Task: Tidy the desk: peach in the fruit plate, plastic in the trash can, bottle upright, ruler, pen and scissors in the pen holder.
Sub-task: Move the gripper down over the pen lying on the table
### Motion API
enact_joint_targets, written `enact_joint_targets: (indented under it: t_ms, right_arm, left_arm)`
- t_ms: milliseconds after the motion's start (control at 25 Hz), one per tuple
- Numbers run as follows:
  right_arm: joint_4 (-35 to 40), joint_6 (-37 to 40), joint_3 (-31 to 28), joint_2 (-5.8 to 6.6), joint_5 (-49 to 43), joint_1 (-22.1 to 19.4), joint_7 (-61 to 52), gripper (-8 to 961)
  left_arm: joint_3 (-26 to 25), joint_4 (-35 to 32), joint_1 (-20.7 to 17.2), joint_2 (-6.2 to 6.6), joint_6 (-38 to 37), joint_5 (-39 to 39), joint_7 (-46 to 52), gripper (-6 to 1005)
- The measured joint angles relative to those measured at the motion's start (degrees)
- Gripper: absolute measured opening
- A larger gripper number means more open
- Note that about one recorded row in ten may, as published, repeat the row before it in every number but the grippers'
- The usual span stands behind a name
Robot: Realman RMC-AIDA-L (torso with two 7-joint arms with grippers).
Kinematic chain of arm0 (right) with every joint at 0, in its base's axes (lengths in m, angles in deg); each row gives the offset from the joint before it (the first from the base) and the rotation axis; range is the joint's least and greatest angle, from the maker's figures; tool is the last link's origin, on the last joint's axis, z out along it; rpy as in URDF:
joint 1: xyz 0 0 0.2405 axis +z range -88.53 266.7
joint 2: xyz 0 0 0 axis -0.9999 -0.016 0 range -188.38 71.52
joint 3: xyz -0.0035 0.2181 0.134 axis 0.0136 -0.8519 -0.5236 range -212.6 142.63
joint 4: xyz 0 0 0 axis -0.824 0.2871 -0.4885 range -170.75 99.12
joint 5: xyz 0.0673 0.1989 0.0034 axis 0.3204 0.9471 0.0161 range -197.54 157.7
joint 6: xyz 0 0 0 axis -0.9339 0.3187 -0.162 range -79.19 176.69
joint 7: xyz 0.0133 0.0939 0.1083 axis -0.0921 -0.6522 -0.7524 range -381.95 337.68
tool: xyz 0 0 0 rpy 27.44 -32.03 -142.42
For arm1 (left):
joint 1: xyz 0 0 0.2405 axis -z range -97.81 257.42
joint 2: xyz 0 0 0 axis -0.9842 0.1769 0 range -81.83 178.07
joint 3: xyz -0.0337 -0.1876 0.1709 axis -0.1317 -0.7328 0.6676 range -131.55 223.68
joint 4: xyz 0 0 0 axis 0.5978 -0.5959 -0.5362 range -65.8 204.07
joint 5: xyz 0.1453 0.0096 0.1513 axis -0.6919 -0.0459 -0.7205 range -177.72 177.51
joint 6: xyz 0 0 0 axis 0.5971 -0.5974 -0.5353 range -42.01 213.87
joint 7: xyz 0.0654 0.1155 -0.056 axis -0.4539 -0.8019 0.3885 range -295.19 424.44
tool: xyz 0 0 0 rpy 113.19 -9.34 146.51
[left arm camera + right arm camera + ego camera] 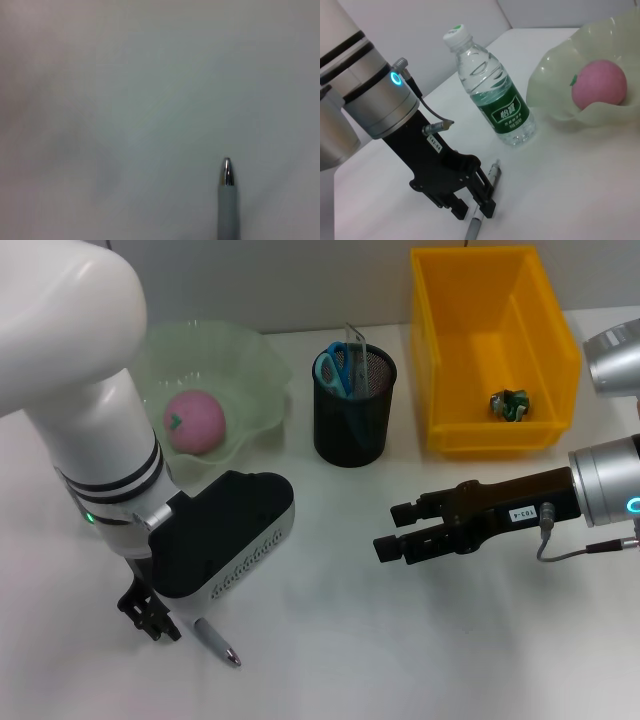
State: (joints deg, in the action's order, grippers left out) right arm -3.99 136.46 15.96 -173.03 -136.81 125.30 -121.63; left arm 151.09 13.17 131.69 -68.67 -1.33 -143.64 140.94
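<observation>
White desk surface (400, 650) fills your head view, with a pale wall behind. Your left gripper (150, 615) is low at the near left, its black fingers part open beside the pen (215, 640), whose silver tip points toward the near edge. Your right gripper (398, 530) hovers over the middle right of the desk, jaws wide open and holding nothing. Behind, the peach (194, 421) sits in the green fruit plate (255, 365). Beside it, the black mesh pen holder (353, 405) carries the scissors (333, 368) and the clear ruler (354, 343). The yellow trash can (545, 325) holds the crumpled plastic (509, 404).

Your left wrist view shows only bare desk and the pen (227, 200), grey barrel and silver tip.

Your right wrist view looks across at the left gripper (477, 202), whose fingers (489, 197) are part open beside the pen (485, 200), its tip at the desk. Just behind it the bottle (492, 92) stands upright, green label and white cap. The peach (598, 83) rests in the fruit plate (555, 85) farther along.
</observation>
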Motion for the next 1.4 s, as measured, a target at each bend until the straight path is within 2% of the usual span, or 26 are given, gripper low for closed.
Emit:
enact_joint_targets:
  t_ms: [920, 1400]
  right_arm:
    - [0.0, 0.0, 0.3, 0.07, 0.0, 0.0, -0.2, 824]
    - [0.0, 0.0, 0.3, 0.46, -0.1, 0.2, -0.3, 823]
  left_arm:
    - [0.1, 0.9, 0.1, -0.23, 0.8, -0.5, 0.1, 409]
    - [0.1, 1.5, 0.5, -0.36, 1.1, -0.8, 0.5, 313]
